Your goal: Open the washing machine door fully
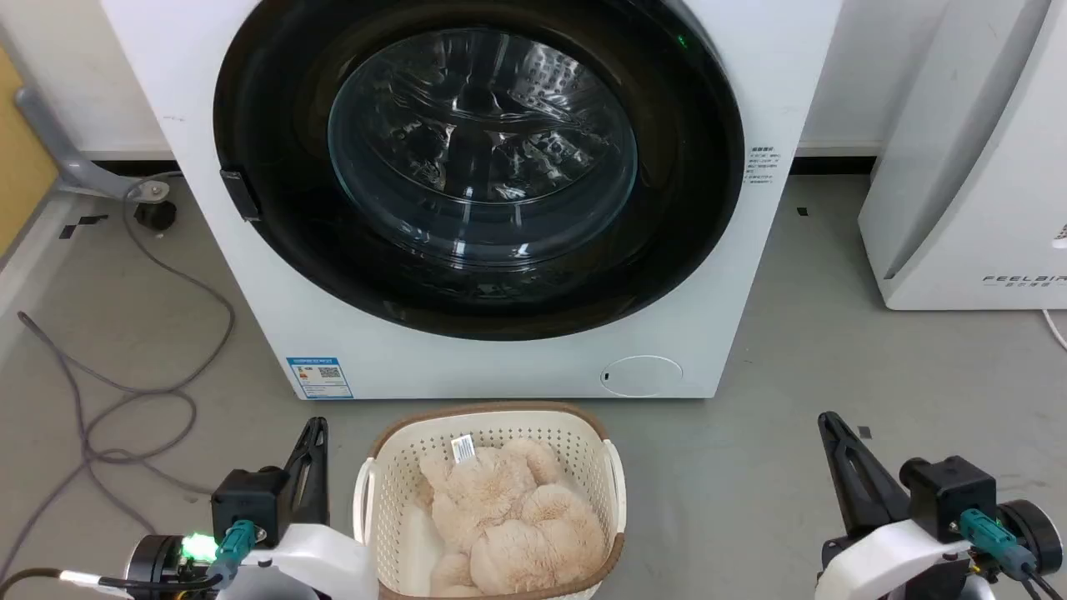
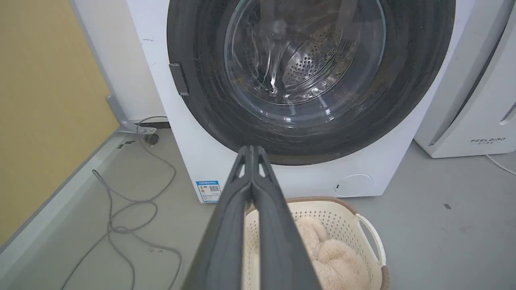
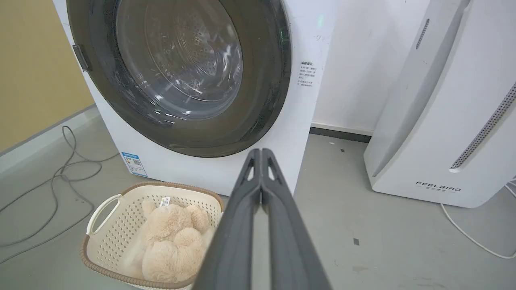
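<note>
The washer (image 1: pixel 750 317) stands ahead, its door (image 1: pixel 275 125) closed flush against it. The basket (image 1: pixel 492 414) sits just before it; a low reach may knock it. The left gripper (image 1: pixel 317 427) and right gripper (image 1: pixel 827 422), both pinched closed and empty, may skid off the glossy rim.

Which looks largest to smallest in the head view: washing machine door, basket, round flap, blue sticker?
1. washing machine door.
2. basket, though nearer the camera.
3. round flap and blue sticker look about alike; the flap seems slightly wider.
</note>
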Controlling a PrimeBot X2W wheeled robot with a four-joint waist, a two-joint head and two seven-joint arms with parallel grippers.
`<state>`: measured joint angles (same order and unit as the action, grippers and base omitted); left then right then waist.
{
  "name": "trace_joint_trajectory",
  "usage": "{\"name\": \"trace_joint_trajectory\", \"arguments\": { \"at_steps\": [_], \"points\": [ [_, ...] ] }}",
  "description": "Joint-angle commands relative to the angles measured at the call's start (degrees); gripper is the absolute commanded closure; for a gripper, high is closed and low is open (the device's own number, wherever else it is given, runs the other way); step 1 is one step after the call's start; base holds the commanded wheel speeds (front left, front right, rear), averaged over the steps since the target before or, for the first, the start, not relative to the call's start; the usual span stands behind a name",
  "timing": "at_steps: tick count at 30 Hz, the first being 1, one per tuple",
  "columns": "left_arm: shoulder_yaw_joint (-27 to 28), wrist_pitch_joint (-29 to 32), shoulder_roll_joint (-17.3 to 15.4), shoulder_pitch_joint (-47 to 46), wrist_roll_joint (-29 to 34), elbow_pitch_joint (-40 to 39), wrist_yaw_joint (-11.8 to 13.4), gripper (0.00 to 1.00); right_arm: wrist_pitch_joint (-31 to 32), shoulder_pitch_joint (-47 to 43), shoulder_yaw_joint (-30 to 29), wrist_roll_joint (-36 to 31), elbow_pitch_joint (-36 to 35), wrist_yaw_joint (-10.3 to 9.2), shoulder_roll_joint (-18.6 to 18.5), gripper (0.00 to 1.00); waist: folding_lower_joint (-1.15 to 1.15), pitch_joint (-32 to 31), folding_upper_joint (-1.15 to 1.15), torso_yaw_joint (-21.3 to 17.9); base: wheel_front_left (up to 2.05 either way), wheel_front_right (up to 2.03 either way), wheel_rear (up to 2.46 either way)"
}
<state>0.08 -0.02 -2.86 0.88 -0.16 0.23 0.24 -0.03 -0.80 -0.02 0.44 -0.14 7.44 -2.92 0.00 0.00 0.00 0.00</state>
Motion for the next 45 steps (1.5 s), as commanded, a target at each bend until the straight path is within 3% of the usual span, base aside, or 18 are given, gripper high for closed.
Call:
{"name": "trace_joint_trajectory", "arguments": {
  "at_steps": [1,21,22,45],
  "points": [
    [-0.1,0.0,0.0,-0.9,0.2,-0.2,-0.2,1.0,0.0,0.8,0.0,-0.4,0.1,0.05,0.0,1.0,0.0,0.0,0.0,0.0,0.0,0.0,0.0],
    [-0.1,0.0,0.0,-0.9,0.2,-0.2,-0.2,1.0,0.0,0.8,0.0,-0.4,0.1,0.05,0.0,1.0,0.0,0.0,0.0,0.0,0.0,0.0,0.0],
    [0.0,0.0,0.0,0.0,0.0,0.0,0.0,0.0,0.0,0.0,0.0,0.0,0.0,0.0,0.0,0.0,0.0,0.0,0.0,0.0,0.0,0.0,0.0],
    [-0.9,-2.5,0.0,-0.6,-1.0,0.6,1.7,0.0,-2.5,0.3,-1.7,6.1,-1.5,0.01,0.0,0.0,0.0,0.2,0.0,0.0,0.0,0.0,0.0]
  ]
}}
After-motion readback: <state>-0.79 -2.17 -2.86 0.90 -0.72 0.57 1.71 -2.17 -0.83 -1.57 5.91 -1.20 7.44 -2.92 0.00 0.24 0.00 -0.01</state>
